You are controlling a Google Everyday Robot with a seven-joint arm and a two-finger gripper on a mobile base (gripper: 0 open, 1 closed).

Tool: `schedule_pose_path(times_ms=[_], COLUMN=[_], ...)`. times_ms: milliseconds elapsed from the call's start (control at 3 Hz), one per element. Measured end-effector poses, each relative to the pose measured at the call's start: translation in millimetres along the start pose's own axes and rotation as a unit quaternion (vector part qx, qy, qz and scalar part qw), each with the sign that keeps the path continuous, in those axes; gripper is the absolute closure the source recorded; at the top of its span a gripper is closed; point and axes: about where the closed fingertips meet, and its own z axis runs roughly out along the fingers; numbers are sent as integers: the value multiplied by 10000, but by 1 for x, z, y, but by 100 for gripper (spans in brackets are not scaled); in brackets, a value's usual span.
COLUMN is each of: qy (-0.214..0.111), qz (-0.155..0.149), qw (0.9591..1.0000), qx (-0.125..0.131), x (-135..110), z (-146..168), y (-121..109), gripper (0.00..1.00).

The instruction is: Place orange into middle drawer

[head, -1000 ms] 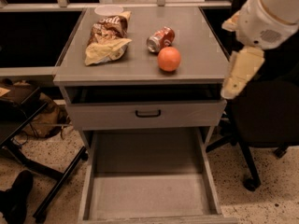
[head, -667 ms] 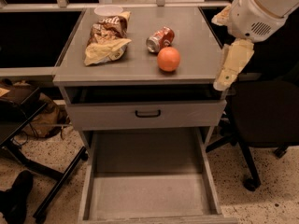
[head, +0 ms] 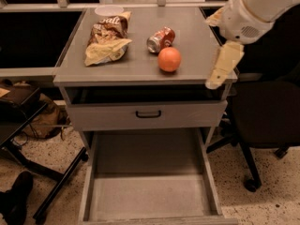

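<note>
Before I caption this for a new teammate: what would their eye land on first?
The bright orange sits near the front of the grey cabinet top, just beside a red soda can. The cream gripper hangs at the top's right edge, right of the orange and not touching it. Below, the middle drawer stands pulled open.

Orange (head: 169, 59): round, smooth, sat on cabinet top (head: 140, 68), just beside red can (head: 161, 39). Middle drawer (head: 150, 196): grey, pulled out, low down. Gripper (head: 220, 71): over cabinet top's right edge.
</note>
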Motion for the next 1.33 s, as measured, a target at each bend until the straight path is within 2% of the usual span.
schedule_pose_path(times_ms=[333, 667, 1000, 1333], qy=[-188, -420, -501, -501], qz=[-199, -373, -454, -454], qw=[9996, 9984, 9972, 9972], qx=[98, 30, -330, -330], x=[-15, -33, -42, -42], z=[28, 60, 92, 92], y=[-28, -52, -53, -53], gripper=[0, 0, 0, 0])
